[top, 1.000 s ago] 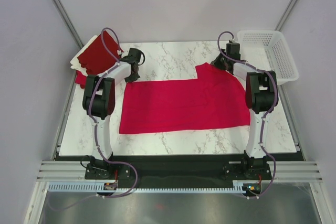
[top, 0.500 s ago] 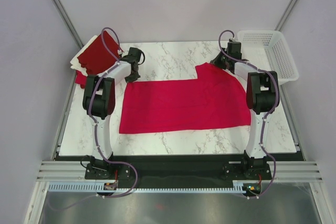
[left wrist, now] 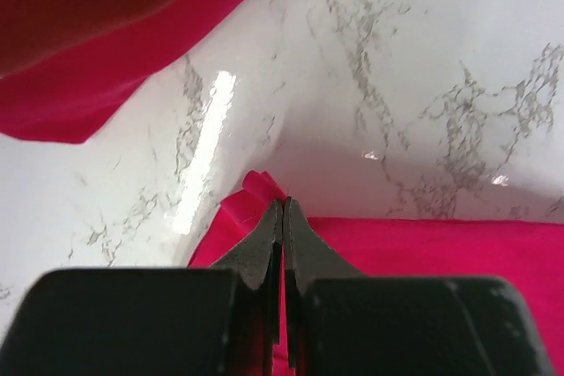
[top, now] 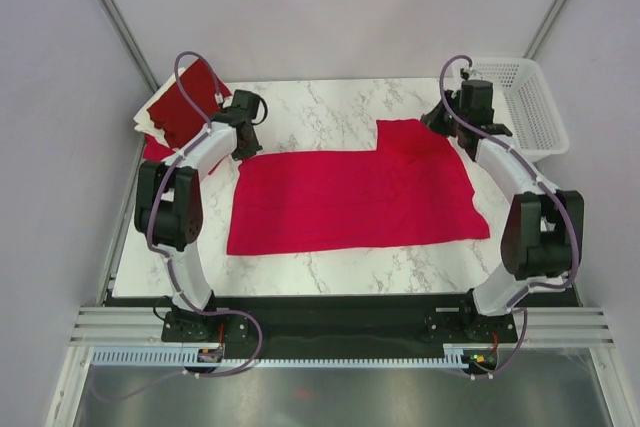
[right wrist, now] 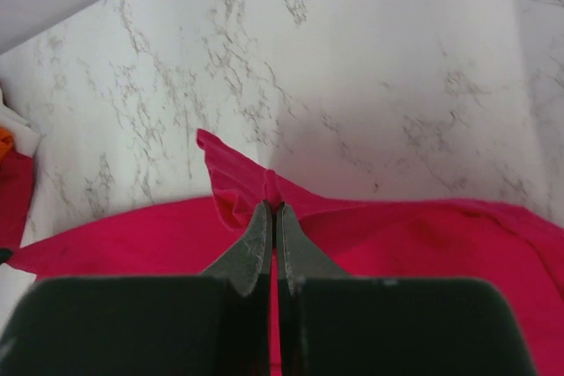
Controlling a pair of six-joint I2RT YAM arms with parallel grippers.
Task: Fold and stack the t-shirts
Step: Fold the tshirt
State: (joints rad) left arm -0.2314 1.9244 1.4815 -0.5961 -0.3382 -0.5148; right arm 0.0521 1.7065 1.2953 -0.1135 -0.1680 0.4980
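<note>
On the marble desk [top: 330, 107], the crimson t-shirt [top: 350, 197] is spread flat at the centre. Its far left corner is gripped by the clenched left pincer [left wrist: 282, 217], and its far right edge by the clenched right pincer [right wrist: 271, 217].

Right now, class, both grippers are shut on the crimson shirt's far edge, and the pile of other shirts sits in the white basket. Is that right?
Not quite. The top external view shows the pile of other shirts at the table's far left corner, not in the white basket. The left gripper and right gripper are indeed shut on the crimson shirt's far edge.
</note>
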